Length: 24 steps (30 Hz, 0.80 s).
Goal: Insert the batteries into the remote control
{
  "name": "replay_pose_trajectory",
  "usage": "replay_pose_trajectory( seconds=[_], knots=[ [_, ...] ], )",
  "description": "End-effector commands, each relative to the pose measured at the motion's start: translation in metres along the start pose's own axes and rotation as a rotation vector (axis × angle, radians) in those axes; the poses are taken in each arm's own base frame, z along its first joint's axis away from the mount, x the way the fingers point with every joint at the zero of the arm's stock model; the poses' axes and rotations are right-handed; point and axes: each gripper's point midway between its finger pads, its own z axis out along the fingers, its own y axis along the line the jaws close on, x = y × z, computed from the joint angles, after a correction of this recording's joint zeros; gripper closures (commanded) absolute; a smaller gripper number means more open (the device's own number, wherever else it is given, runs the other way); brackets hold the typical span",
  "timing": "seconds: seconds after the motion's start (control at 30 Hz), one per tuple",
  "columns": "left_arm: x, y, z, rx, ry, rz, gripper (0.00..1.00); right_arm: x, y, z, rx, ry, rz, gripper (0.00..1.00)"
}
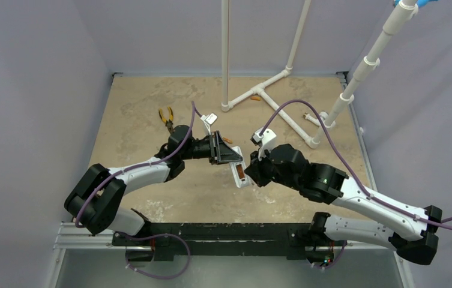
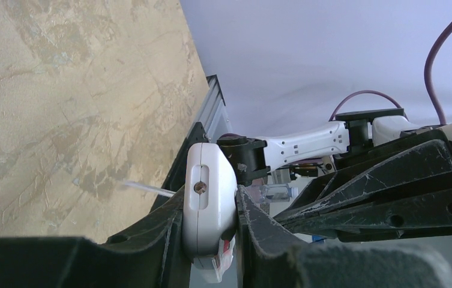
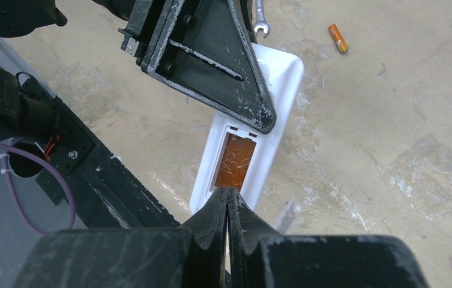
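1. The sandy, mottled table (image 1: pixel 145 90) fills the middle of my overhead view, and both arms reach in over its middle
2. My left gripper (image 2: pixel 210 201) is clenched on the remote control (image 3: pixel 265 159), with one black finger on each side of its far half
3. My right gripper (image 3: pixel 227 195) is squeezed fully closed with nothing between its fingers, and its tips sit at the near end of the remote's recess
4. The remote is slim and white, held between the two grippers with its back turned to my right wrist camera. Its long recess is uncovered and shows a flat orange-brown bottom, with no batteries in it
5. Yellow-handled pliers (image 1: pixel 165 115) lie beyond the left arm
6. A small silver wrench (image 3: pixel 260 18) lies past the left gripper
7. One loose battery (image 3: pixel 338 38) rests on the table to the wrench's right, apart from the remote
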Motion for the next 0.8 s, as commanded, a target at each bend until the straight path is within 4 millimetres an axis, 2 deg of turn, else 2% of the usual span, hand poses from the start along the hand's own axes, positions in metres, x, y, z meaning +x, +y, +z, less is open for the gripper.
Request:
replay_pose_trajectory(
  seconds=[0.0,0.07,0.17,0.23,0.47,0.6,0.77],
  knots=[
    [-0.004,-0.018,0.001,0.055,-0.016,0.041,1.0,-0.009,0.007,0.001,-0.024,-0.033,0.029,1.0],
    [-0.005,-0.019,0.0,0.056,-0.017,0.043,1.0,-0.009,0.004,0.001,-0.008,-0.032,0.028,0.81],
    [-0.004,-0.019,0.0,0.056,-0.017,0.046,1.0,-0.01,-0.005,-0.001,0.042,-0.036,0.026,0.66],
    [-0.004,-0.018,0.0,0.052,-0.016,0.049,1.0,-0.01,-0.019,-0.003,0.117,-0.041,0.024,0.61],
    [-0.002,-0.013,-0.006,0.002,-0.023,0.069,1.0,0.0,-0.071,-0.015,0.413,-0.039,0.093,0.54],
    [-0.003,-0.009,-0.01,-0.027,-0.031,0.075,1.0,0.013,-0.091,-0.015,0.502,-0.017,0.145,0.56],
    [-0.003,-0.007,-0.014,-0.029,-0.034,0.074,1.0,0.042,-0.107,-0.001,0.521,0.066,0.245,0.57]
  ],
)
